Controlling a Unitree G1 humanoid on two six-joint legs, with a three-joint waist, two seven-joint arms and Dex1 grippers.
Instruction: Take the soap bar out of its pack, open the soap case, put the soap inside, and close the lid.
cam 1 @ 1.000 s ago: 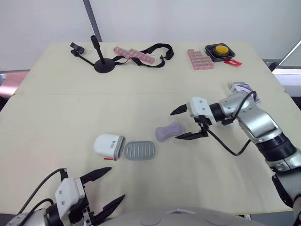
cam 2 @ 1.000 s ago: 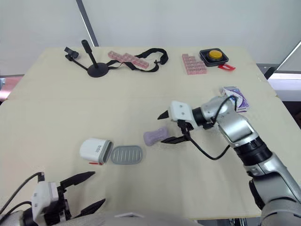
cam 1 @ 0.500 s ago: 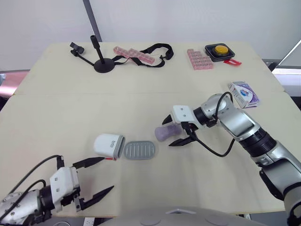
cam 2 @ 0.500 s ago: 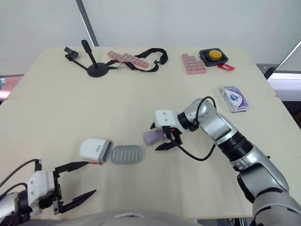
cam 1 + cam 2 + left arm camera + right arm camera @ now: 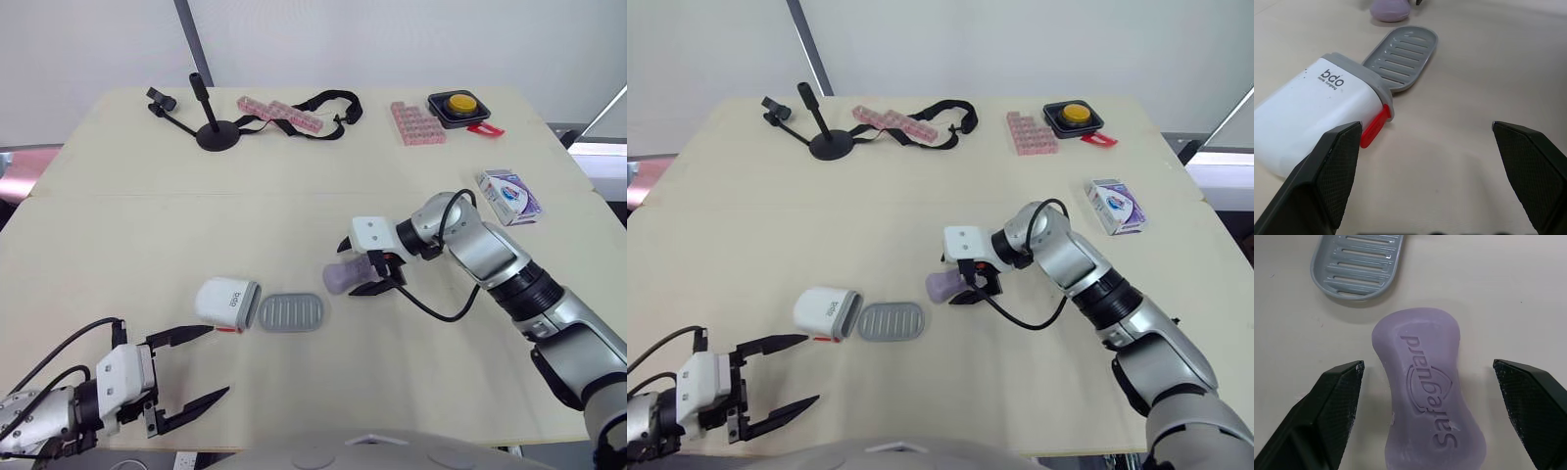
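Note:
The purple soap bar (image 5: 343,277) lies bare on the table, its brand stamp facing up in the right wrist view (image 5: 1430,396). My right gripper (image 5: 348,270) is open and straddles the soap, one finger on each side, with a gap showing. Left of the soap lies the grey ribbed tray (image 5: 291,312) of the soap case, pulled out of its white cover (image 5: 227,302) with a red tab (image 5: 1374,127). My left gripper (image 5: 216,361) is open near the front edge, just short of the white cover, holding nothing. The soap's pack (image 5: 507,196) lies at the right.
At the back stand a black stand (image 5: 211,132), a black strap (image 5: 328,103), two pink pill organisers (image 5: 279,113) (image 5: 416,122) and a yellow button box (image 5: 453,103). The table's front edge runs close under my left gripper.
My right gripper has moved left and come down around the soap bar, still open. The left gripper has shifted slightly toward the white cover. Soap and case have stayed put.

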